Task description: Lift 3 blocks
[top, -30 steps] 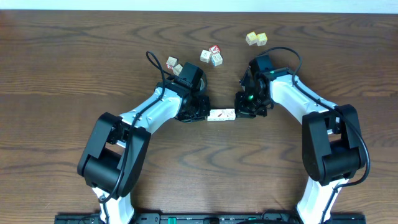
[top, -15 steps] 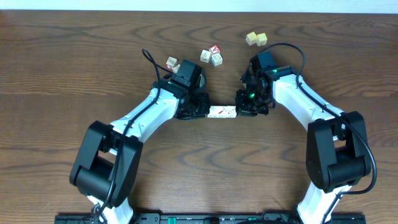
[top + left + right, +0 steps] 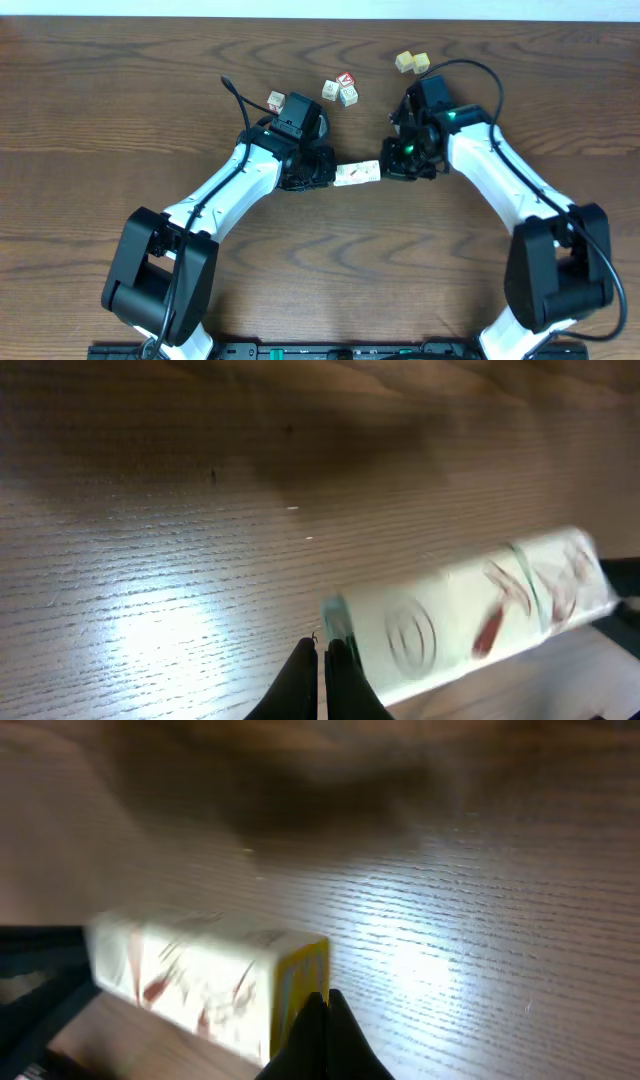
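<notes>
Three whitish blocks [image 3: 357,173] form a short row, end to end, squeezed between my two grippers above the middle of the table. My left gripper [image 3: 332,176] is shut, its fingertips pressed on the row's left end. My right gripper [image 3: 384,168] is shut and pushes on the right end. In the left wrist view the blocks [image 3: 470,615] run up to the right from my left gripper [image 3: 322,651], blurred, with red marks on their faces. In the right wrist view the blocks [image 3: 190,982] end in a yellow-edged face that touches my right gripper [image 3: 322,1004]. The row tilts a little.
A cluster with a red-topped cube [image 3: 342,89] lies behind the row. A pale yellow pair of cubes [image 3: 411,62] sits at the back right. Another small cube [image 3: 276,101] lies by my left arm. The wooden table [image 3: 100,120] spreads all round.
Both arms have moved straight up with the row pinched between them. The row now tilts, its right end higher in the picture.
</notes>
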You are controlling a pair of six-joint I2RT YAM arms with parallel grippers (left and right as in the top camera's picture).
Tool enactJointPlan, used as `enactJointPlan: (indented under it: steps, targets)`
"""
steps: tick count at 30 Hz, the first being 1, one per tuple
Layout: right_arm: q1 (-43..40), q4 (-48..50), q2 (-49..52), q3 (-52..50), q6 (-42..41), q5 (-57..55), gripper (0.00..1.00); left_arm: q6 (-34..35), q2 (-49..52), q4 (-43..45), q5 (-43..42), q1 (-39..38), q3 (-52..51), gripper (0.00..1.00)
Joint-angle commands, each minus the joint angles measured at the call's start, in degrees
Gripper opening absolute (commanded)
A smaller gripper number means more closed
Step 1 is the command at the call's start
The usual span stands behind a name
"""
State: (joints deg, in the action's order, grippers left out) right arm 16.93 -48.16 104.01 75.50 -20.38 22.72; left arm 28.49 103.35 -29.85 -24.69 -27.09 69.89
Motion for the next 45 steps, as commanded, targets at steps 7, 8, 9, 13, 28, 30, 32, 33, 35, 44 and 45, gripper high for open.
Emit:
enactJointPlan:
  steps: [7,8,9,13,28,30,32,33,35,44,45]
  targets:
    - [3.7,-1.2,-2.2,1.8,-0.8,5.0,0.01,-0.3,-3.8,0.5,-6.0,-1.4,0.4,0.07]
    - [3.8,-1.4,-2.2,1.8,-0.8,4.7,0.01,-0.3,-3.8,0.5,-6.0,-1.4,0.4,0.07]
    - [3.9,-1.4,-2.2,1.8,-0.8,4.7,0.01,-0.3,-3.8,0.5,-6.0,-1.4,0.4,0.07]
    - [4.9,-1.0,-2.2,1.8,-1.1,4.7,0.01,-0.3,-3.8,0.1,-6.3,-1.5,0.4,0.07]
    - [5.7,-0.9,-2.2,1.8,-1.5,4.5,0.01,-0.3,-4.2,0.2,-6.9,-1.9,0.4,0.07]
    - [5.7,-0.9,-2.2,1.8,-1.5,4.5,0.01,-0.3,-4.3,0.2,-6.9,-1.9,0.4,0.07]
    - [5.9,-0.9,-2.2,1.8,-1.5,4.5,0.01,-0.3,-4.3,0.2,-6.9,-1.9,0.4,0.07]
    - [6.0,-0.9,-2.2,1.8,-1.5,4.5,0.01,-0.3,-4.3,0.1,-6.9,-1.9,0.4,0.07]
    - [6.2,-0.8,-2.2,1.8,-1.5,4.5,0.01,-0.3,-4.5,0.1,-6.9,-1.9,0.4,0.07]
    - [6.3,-0.9,-2.2,1.8,-1.5,4.5,0.01,-0.3,-5.8,0.2,-6.8,-1.9,0.5,0.07]
    - [6.3,-0.9,-2.2,1.8,-1.9,4.5,0.01,-0.3,-6.0,0.2,-6.8,-1.9,0.5,0.07]
